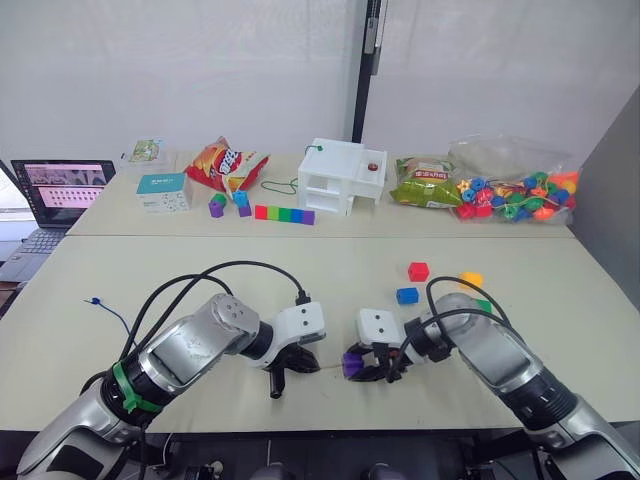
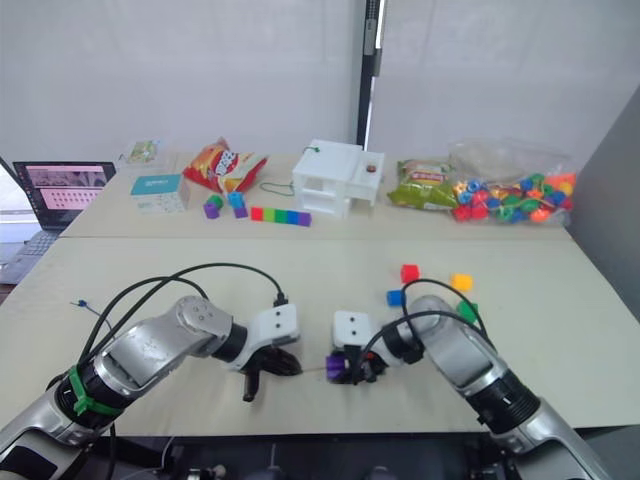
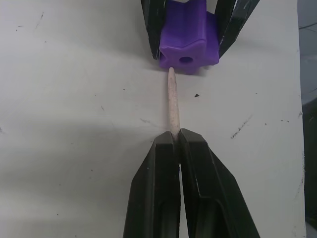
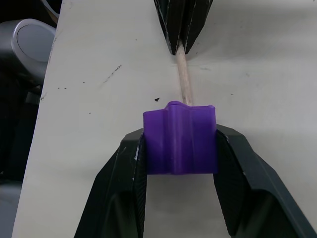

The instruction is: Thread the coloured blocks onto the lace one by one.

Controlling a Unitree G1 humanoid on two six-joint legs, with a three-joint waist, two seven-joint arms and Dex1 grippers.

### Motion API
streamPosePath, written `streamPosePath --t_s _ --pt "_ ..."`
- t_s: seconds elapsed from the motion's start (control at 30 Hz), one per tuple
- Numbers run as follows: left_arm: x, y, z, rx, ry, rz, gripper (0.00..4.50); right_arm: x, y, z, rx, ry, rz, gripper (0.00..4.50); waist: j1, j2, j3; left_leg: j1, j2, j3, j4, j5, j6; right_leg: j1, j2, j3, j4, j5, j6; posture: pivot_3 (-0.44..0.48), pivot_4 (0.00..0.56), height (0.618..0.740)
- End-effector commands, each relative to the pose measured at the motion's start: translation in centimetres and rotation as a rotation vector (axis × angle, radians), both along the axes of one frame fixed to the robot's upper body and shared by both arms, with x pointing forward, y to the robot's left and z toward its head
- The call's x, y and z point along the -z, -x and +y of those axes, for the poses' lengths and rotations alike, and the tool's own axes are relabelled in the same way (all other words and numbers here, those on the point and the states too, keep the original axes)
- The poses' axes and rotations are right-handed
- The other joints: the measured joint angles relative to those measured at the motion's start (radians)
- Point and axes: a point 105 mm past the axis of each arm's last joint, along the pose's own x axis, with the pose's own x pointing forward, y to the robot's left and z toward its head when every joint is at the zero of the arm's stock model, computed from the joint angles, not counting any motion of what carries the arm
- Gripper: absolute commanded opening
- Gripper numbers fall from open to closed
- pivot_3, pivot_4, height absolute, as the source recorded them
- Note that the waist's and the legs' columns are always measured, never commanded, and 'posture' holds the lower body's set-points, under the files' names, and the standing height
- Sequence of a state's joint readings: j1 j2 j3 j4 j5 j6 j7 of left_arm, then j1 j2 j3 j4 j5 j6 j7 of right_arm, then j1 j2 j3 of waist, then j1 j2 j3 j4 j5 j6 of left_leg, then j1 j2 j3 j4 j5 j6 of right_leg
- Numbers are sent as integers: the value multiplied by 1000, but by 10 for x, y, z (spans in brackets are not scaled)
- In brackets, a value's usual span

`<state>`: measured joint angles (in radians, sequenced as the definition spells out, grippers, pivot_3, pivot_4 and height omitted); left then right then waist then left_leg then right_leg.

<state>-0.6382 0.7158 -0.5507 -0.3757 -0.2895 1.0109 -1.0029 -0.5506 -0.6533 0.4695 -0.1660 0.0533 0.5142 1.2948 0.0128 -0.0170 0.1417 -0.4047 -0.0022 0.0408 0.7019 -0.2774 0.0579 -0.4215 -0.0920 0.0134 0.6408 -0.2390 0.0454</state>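
Purple star-shaped block, round hole, clamped in right end effector (image 4: 179, 148); left end effector (image 3: 177, 141) pinches lace's pale tip (image 3: 173, 101), tip touching block's face beside hole.

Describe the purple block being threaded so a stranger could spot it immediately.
Start at the near table, at its front edge between the two arms. The right gripper clamps the purple block, and the lace's pale tip, pinched by the left gripper, is just beside its hole. The red block and blue block lie loose farther back.
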Motion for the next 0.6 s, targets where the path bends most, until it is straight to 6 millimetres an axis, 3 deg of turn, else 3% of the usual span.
streamPosePath --t_s 0.03,0.6 --pt "-12 3 -14 64 38 -36 0 -1 7 6 -29 -13 5 1337 0 0 0 0 0 0 0 0 0 0 0 0 0 0 0 0 150 740" --pt "-17 8 -16 84 54 -3 0 1 2 4 19 2 -3 1337 -1 0 0 0 0 0 1 0 0 0 0 0 0 0 0 0 150 740"
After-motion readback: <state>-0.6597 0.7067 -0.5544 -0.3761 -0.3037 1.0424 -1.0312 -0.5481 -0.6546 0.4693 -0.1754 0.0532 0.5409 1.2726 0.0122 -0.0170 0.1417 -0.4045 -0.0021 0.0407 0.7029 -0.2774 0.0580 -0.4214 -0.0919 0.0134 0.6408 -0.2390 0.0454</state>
